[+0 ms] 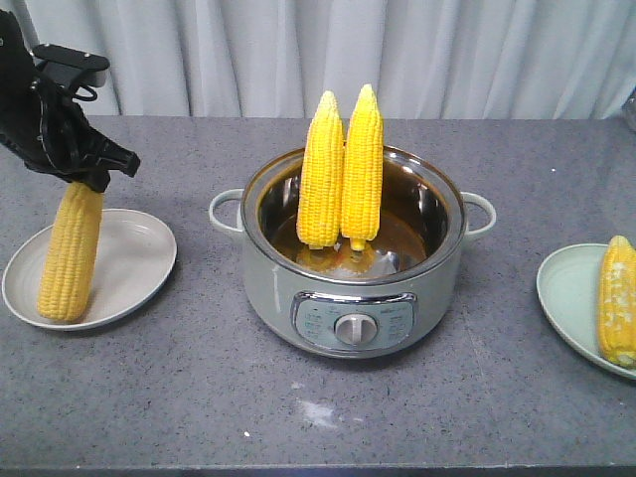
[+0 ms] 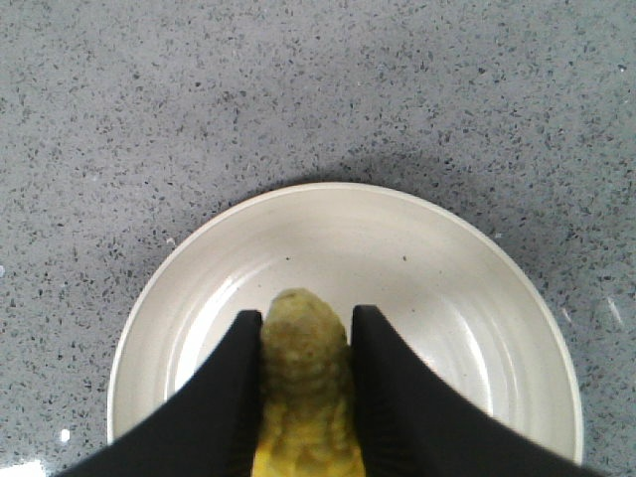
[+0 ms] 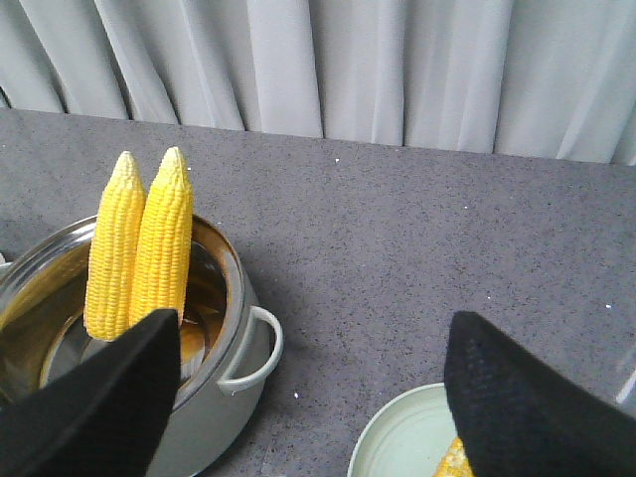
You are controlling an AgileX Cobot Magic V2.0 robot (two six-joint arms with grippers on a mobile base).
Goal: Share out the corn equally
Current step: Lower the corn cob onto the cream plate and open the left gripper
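Two corn cobs stand upright, tips up, inside the steel pot; they show too as corn cobs in the right wrist view. My left gripper is shut on the top of a third corn cob, whose lower end rests on the white plate. From the left wrist, the cob's end sits pinched between the black fingers above that plate. A paler cob lies on the green plate at right. My right gripper hangs open above the table, holding nothing.
The pot stands at the table's middle with side handles and a control panel with a knob facing front. The green plate lies to its right. Grey curtains hang behind the speckled grey table.
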